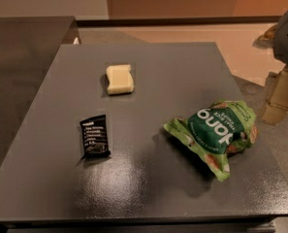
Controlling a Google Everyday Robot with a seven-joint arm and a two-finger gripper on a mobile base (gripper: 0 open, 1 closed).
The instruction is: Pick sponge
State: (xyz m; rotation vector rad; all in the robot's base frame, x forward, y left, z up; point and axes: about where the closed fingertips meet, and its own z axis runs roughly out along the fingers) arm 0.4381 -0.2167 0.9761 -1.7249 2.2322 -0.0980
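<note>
The dark grey table [148,188] fills most of what I see, its flat top giving everything on it a level seat. The biggest thing on it is a crumpled green snack bag [214,132], lying on its side at the near right. It is puffed and loose, so it rests wherever its bulk settles, close to the right edge.

My gripper [278,101] hangs off that right edge, just past the bag and outside the tabletop. I cannot tell whether it is spread or pressed together, and I see nothing in it. I judge it sits out there to leave the table in open sight before I reach.

The sponge [119,79] lies flat on the far part of the table, left of centre, with what looks like a notch toward its far right corner. It is well apart from everything else, so nothing crowds a grasp from above. The small black packet [95,136] lies flat nearer to me, slightly left of the sponge. My reach must go left and down, onto the bag.
</note>
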